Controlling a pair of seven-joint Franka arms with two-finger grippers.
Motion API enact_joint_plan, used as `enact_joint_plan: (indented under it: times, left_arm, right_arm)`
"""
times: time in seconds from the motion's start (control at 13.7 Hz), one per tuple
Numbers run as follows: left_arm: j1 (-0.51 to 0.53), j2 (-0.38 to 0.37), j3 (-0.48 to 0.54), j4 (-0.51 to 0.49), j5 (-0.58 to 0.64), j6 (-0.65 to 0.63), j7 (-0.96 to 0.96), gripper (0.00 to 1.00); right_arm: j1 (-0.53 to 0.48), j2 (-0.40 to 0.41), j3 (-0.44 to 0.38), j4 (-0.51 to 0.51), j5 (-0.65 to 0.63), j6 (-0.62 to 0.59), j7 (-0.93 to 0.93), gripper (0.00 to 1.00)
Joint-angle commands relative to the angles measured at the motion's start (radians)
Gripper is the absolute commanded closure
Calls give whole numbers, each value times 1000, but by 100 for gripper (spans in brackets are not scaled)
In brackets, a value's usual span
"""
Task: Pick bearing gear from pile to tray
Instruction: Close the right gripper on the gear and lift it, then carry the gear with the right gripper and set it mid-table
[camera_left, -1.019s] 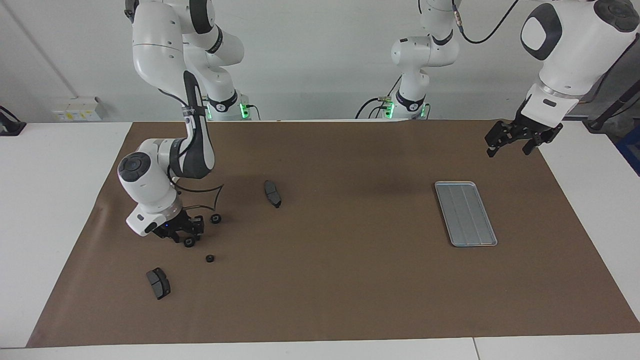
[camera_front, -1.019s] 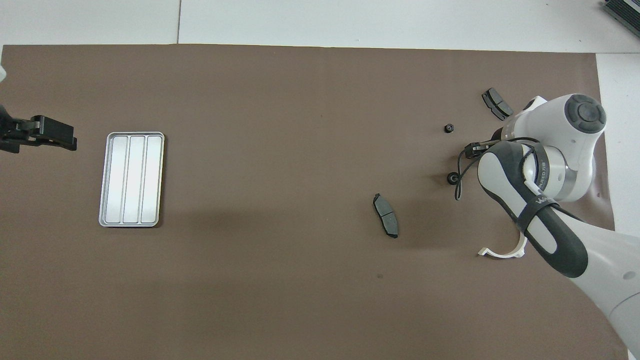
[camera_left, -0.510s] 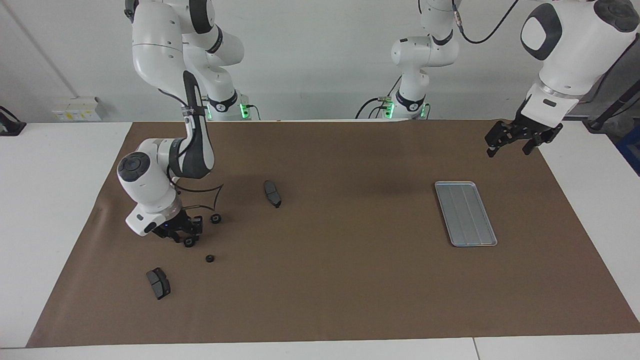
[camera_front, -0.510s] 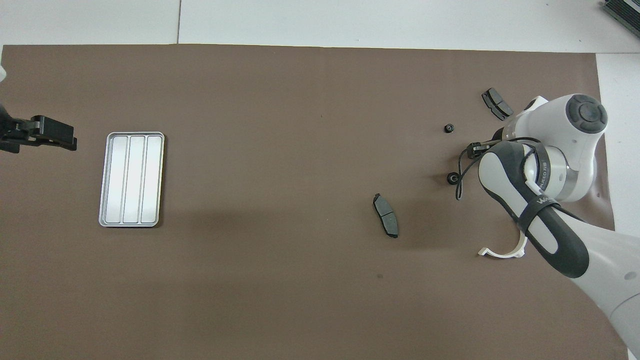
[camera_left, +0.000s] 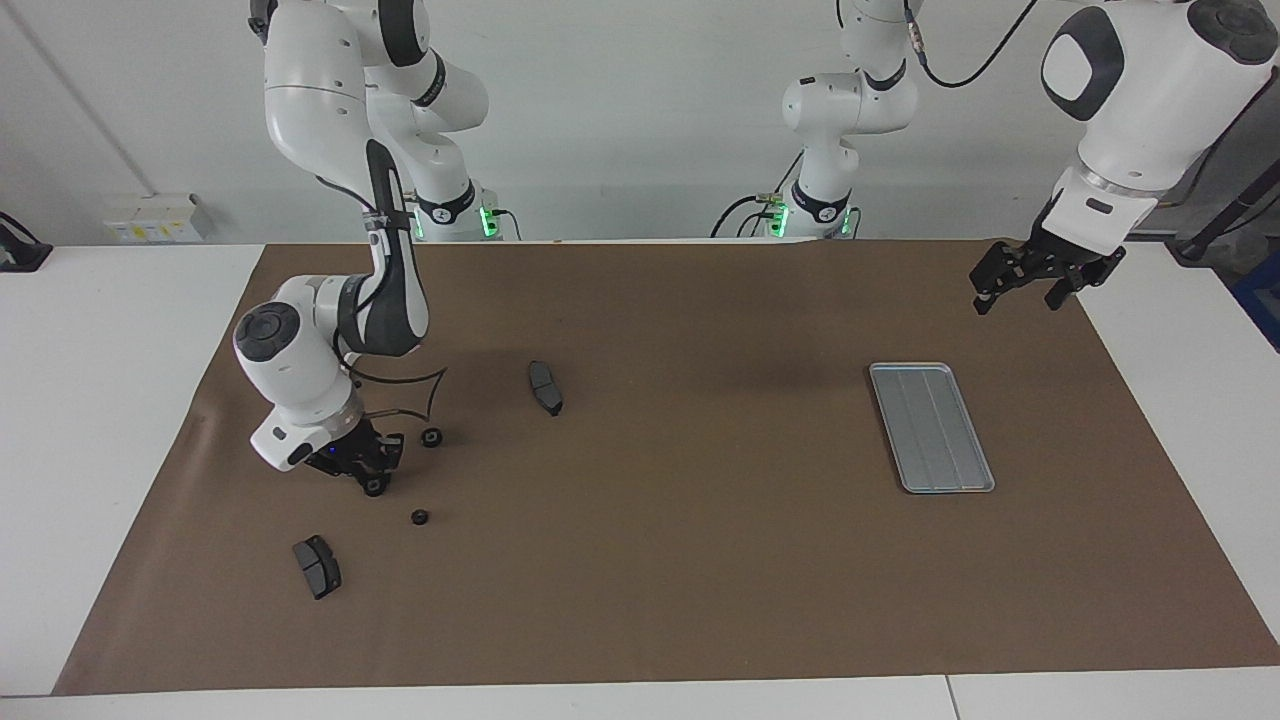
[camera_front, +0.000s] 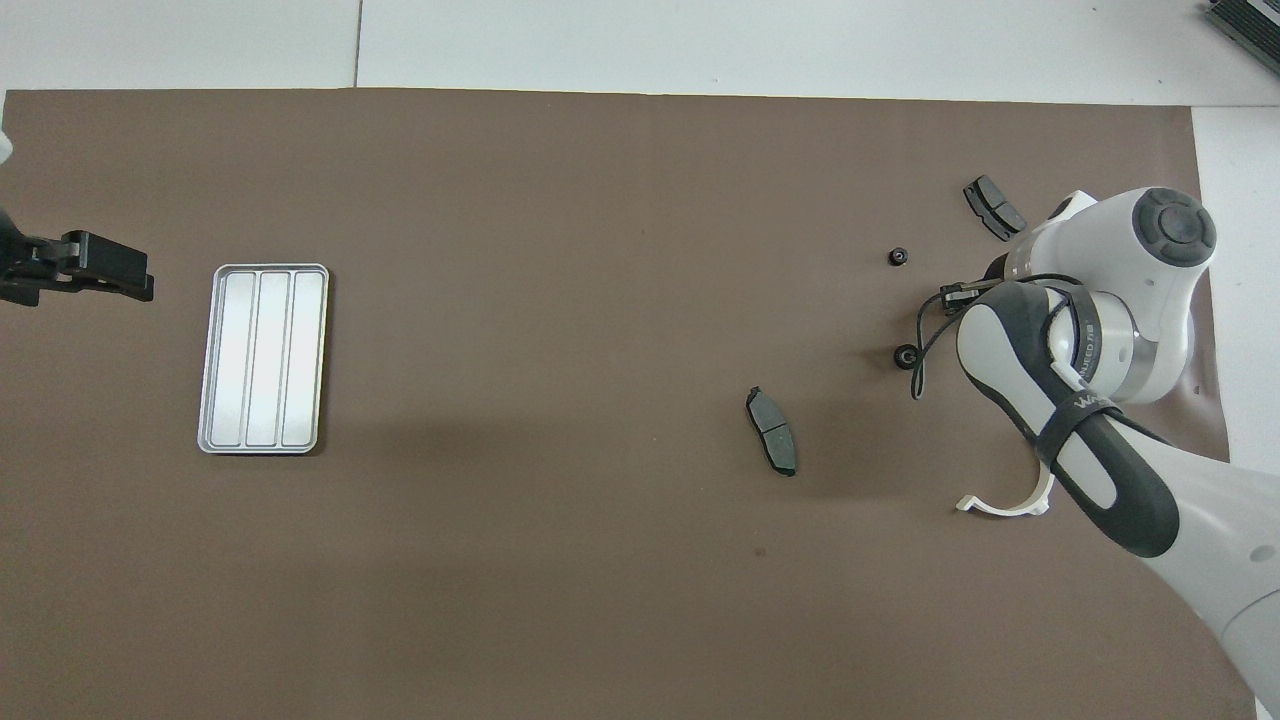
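Gear: one small black round gear (camera_left: 376, 487) is sitting at the tips of my right end effector (camera_left: 362, 462), low over the surface (camera_left: 640, 560) at the right arm's end; my fingers seem to be closing around it, but I cannot tell whether it is off the surface.
Right end effector: I am judging it narrowed onto that gear, in the grasp step.
Left end effector: my left end effector (camera_left: 1035, 281) is waiting in the air over the brown mat near the left arm's end, its fingers spread apart and holding nothing.
Tray: the tray (camera_left: 931, 427) is lying empty toward the left arm's end, well apart from the pile.
Progress: I am judging the task as early; no gear is lying in the tray yet, and the carry across and the drop are left.
Other gears: one gear (camera_left: 431, 437) is lying just beside my right end effector, nearer to the robots; another (camera_left: 420, 517) is lying farther from the robots.
Other parts: one brake pad (camera_left: 545, 387) is lying toward the middle, a second (camera_left: 317, 566) is lying farther from the robots than the gears, and a white half-ring (camera_front: 1003, 500) is partly hiding under my right arm.
In the way: the stretch of mat between pile and tray is looking bare; only the middle brake pad is lying near that line.
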Motion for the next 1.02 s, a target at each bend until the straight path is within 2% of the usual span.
enact_joint_plan:
  times: [0.0,0.22,0.66,0.95]
  left_arm:
    - [-2,-27,4,-37,-8,17,-8,0]
    - [-2,-29,4,-37,-8,17,-7,0]
    - [-2,-29,4,-37,-8,17,-8,0]
    - [-2,-27,4,-37,-8,17,-8,0]
  right_arm:
    - [0,-4,5,-10,31,-8,-27,100]
    - [6,-37,5,4,31,-59,-17,100]
    - [69,-172,5,10,16,-186,170,100]
    - [173,-177,5,53,16,-231,354,100]
